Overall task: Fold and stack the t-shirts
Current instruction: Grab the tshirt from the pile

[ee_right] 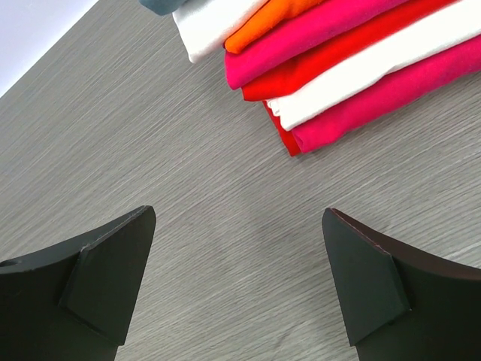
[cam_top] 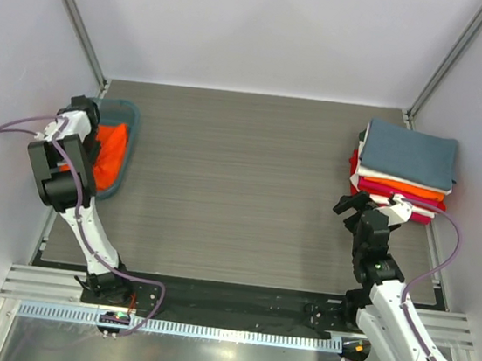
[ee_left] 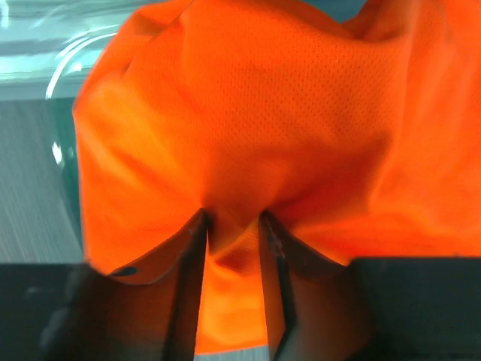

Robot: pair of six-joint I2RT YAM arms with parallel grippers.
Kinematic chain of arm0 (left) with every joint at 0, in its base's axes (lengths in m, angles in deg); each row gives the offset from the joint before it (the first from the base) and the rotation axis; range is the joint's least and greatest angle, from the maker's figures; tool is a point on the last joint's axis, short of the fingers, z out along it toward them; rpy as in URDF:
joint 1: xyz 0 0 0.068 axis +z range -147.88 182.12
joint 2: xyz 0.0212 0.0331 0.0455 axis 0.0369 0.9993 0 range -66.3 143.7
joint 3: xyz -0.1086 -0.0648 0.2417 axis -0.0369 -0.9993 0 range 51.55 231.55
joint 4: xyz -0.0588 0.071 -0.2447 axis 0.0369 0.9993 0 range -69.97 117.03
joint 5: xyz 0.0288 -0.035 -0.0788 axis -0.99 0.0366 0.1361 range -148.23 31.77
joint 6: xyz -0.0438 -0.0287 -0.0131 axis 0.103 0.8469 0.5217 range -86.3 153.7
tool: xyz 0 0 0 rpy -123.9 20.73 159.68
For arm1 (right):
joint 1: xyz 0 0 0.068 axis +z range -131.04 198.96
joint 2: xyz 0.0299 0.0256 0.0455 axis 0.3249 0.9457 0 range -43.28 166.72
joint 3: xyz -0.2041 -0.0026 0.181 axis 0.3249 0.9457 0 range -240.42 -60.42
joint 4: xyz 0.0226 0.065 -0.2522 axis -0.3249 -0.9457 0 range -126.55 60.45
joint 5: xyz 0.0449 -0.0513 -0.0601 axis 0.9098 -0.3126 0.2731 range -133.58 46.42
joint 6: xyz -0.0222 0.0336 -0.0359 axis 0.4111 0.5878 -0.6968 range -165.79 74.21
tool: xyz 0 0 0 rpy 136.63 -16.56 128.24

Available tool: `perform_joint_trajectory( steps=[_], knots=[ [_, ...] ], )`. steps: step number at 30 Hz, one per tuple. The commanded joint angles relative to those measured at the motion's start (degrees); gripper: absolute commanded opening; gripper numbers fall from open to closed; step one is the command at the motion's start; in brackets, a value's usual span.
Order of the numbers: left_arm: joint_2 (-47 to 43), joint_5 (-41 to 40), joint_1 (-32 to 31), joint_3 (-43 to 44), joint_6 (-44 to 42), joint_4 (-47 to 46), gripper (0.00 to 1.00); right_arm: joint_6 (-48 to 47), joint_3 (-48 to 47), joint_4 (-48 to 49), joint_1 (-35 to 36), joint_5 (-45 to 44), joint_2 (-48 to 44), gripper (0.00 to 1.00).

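- Two arms stand at opposite sides of the grey wood-grain table (cam_top: 240, 189), the left one reaching over a teal tub (cam_top: 134, 119) at the left edge.
- A loose orange t-shirt (cam_top: 111, 151) lies crumpled inside that tub.
- Seen from the wrist, the left gripper (ee_left: 234, 222) has its jaws pinched on a raised fold of the orange mesh cloth, which bunches up between the fingers (ee_left: 189, 301).
- At the far right sits a stack of folded t-shirts (cam_top: 405, 170): slate blue-grey on top, then white, orange, crimson and red layers.
- The right gripper (ee_right: 237, 218) hangs just near of that stack, jaws spread wide, holding nothing, with bare table beneath.
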Motion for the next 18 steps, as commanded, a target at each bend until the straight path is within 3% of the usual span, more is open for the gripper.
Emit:
perform_joint_trajectory(
  steps=[1, 3, 9, 18],
  knots=[
    [-3.78, -3.18, 0.45, 0.12, 1.54, 1.34, 0.20, 0.18, -0.46, 1.37, 0.04, -0.38, 0.20, 1.00],
    [-5.81, -2.13, 0.45, 0.20, 1.55, 0.82, 0.01, 0.27, -0.46, 1.45, 0.04, -0.47, 0.20, 1.00],
    [-19.15, 3.75, 0.45, 1.36, 6.99, 1.43, 0.00, 0.27, -0.64, 1.72, 0.04, -0.29, 1.34, 1.00],
    [-43.84, 24.75, -1.47, -11.57, 22.98, -19.39, 0.00, 0.44, -0.55, 1.63, 0.13, -0.38, 1.16, 1.00]
  ],
)
